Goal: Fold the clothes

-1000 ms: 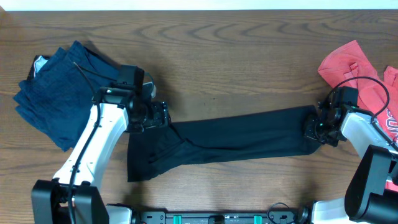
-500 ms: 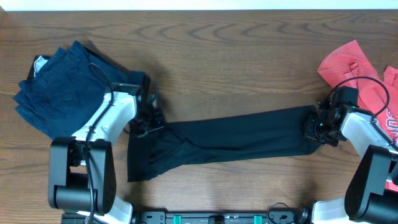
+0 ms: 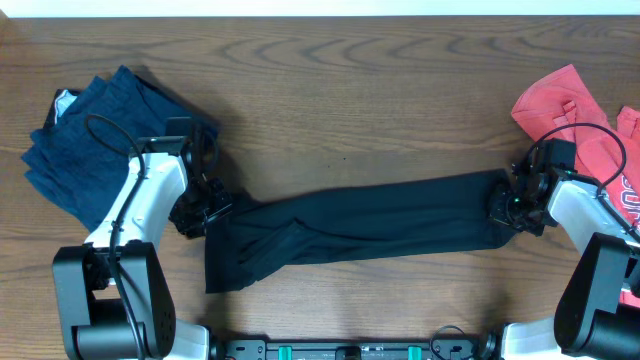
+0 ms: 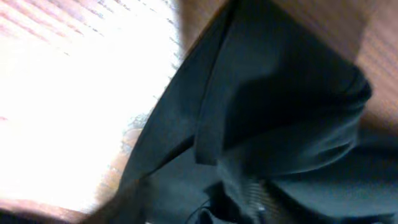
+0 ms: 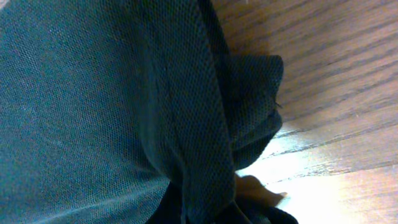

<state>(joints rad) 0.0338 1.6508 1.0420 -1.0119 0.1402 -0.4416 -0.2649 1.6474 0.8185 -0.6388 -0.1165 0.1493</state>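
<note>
The black shirt [image 3: 370, 225] lies stretched into a long band across the table, with a wider bunched part at its left front. My left gripper [image 3: 210, 212] is at the shirt's left end and is half open. The left wrist view shows folded black cloth [image 4: 280, 93] lying below the open jaws. My right gripper [image 3: 503, 207] is shut on the shirt's right end. In the right wrist view a gathered ridge of black mesh fabric [image 5: 186, 124] runs into the jaws. The navy garment [image 3: 90, 145] lies far left and the red shirt [image 3: 565, 105] far right.
The left arm [image 3: 140, 215] lies over the edge of the navy garment. The right arm [image 3: 580, 215] lies next to the red shirt. Bare wooden table [image 3: 350, 100] stretches behind the black shirt. The table's front edge with the arm bases is close below.
My left gripper has moved left and toward the front. The right gripper has not moved.
</note>
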